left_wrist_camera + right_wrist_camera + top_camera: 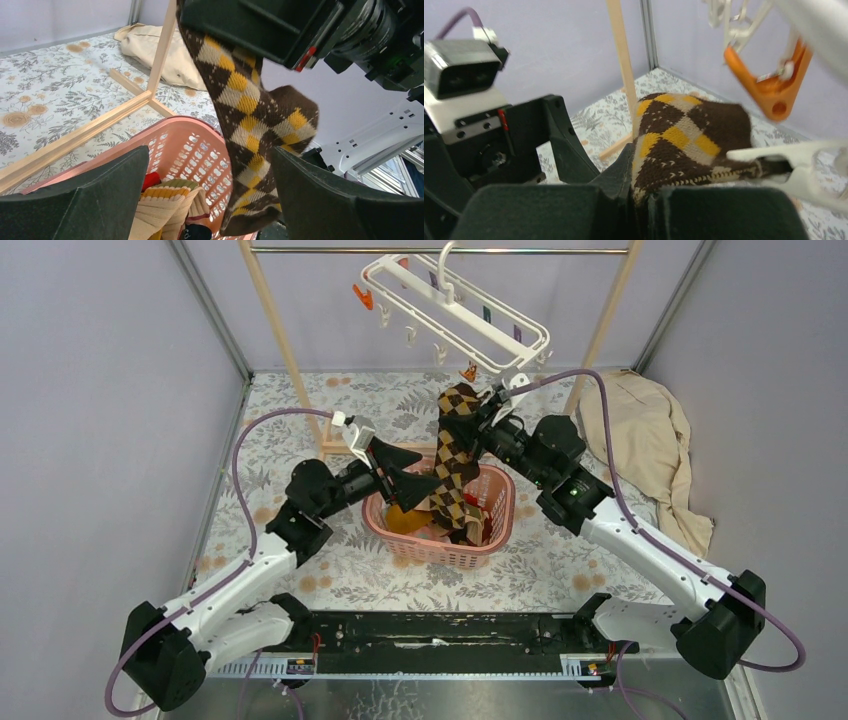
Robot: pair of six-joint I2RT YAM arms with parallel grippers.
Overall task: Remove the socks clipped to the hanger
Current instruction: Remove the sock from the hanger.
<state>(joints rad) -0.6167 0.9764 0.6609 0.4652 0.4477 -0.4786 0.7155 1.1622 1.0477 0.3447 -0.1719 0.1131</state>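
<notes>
Assessed as a robotics laboratory test cell. Noted plain lilac wall panels (100, 390) at left, right and top of frame, joined by aluminium posts (208, 305). Found a left arm (235, 585) and a right arm (650, 550) bolted to a black rail (440, 625) at bottom centre, above a bare metal plate (450, 695), with purple cables (240, 470) looping off both. Recorded domestic items staged as props on a floral tablecloth (560, 560): wooden rack (275, 330) and white hanger (470, 310) at top, pink basket (440, 552) at centre, beige cloth (645, 445) at right.
</notes>
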